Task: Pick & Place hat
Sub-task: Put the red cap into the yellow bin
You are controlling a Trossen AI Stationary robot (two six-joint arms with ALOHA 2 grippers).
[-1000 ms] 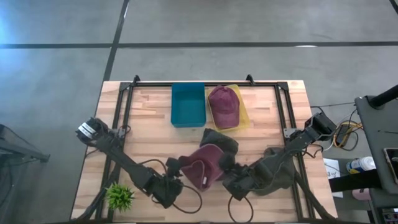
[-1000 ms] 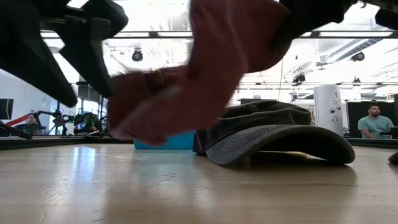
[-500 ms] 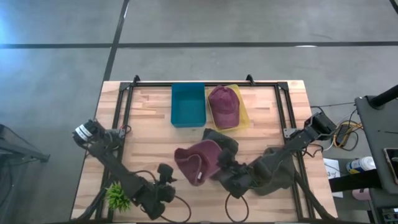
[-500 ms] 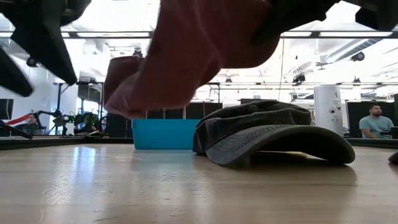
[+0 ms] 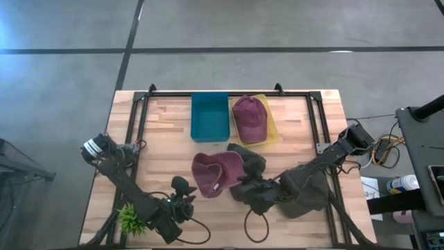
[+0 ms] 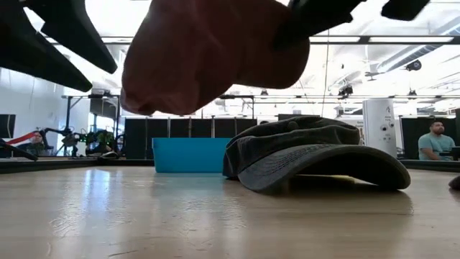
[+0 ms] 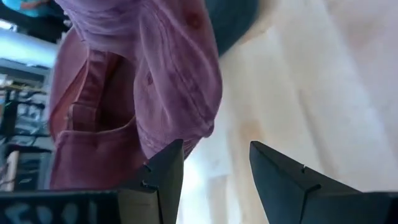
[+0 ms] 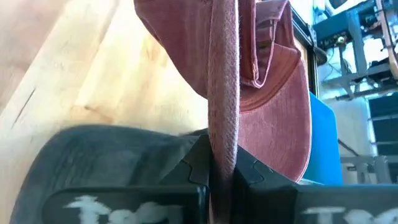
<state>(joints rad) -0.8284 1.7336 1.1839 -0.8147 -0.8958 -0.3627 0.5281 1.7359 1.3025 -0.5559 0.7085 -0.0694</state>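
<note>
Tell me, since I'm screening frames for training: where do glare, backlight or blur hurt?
Low view: bright ceiling lights backlight the lifted maroon cap, blurred up close; the table shows sheen. Left wrist view: cap and wood are soft. Right wrist view: the right pincer pinching the cap's edge is out of focus. High view: evenly lit.

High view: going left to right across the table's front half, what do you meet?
Small green plant → left gripper, open → maroon hat held aloft → right gripper, shut on its edge → dark grey hat under the right arm.
</note>
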